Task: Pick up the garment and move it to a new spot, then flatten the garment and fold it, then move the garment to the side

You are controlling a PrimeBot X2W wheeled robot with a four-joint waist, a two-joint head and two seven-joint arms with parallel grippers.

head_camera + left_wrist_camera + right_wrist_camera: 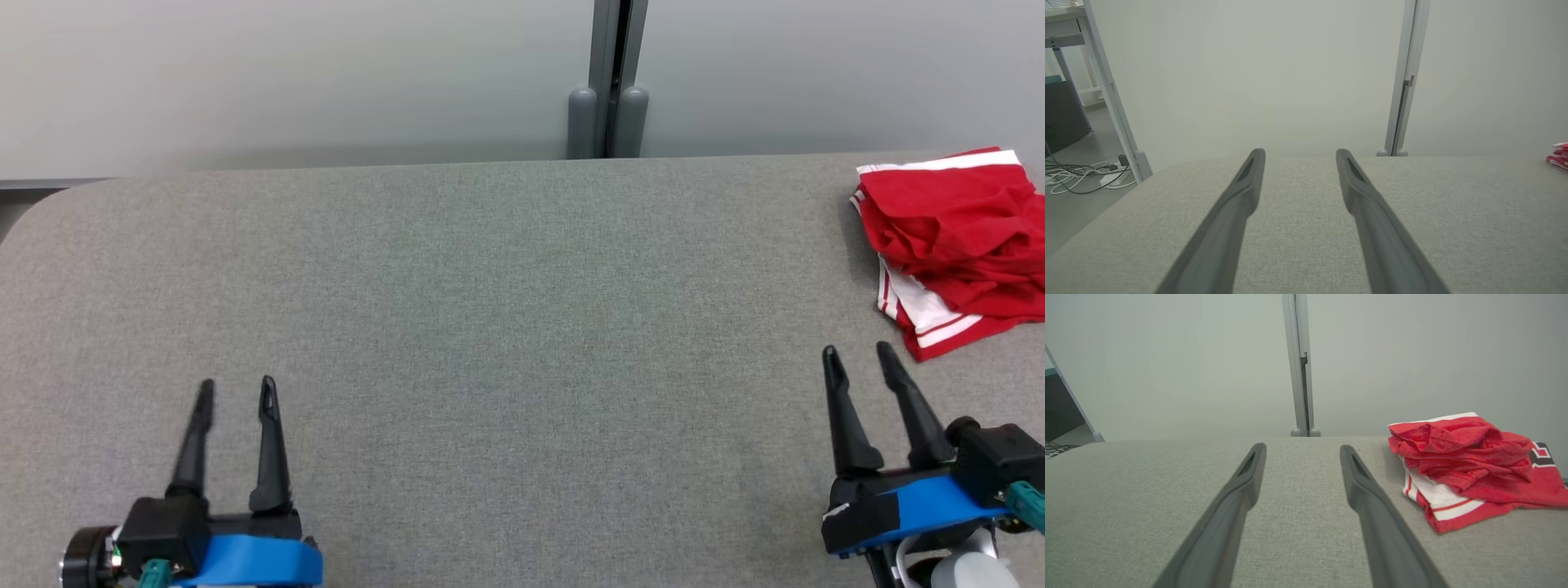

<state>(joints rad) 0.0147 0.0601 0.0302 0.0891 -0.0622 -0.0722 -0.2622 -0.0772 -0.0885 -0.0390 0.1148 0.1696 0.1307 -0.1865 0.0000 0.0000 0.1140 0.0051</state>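
The garment (955, 237) is a red bundle with white stripes. It lies crumpled on the big grey table (490, 327), at the far right corner. Behind the table stands a pale wall (286, 73) with a grey post (616, 73). The left gripper (237, 388) is over the near left of the table, well apart from the garment. Its two fingers are spread wide and hold nothing. The right gripper (857, 355) is at the near right, close to the garment but not touching it. Its fingers are spread wide too, with nothing between them. White cables (1081, 175) lie on the floor.
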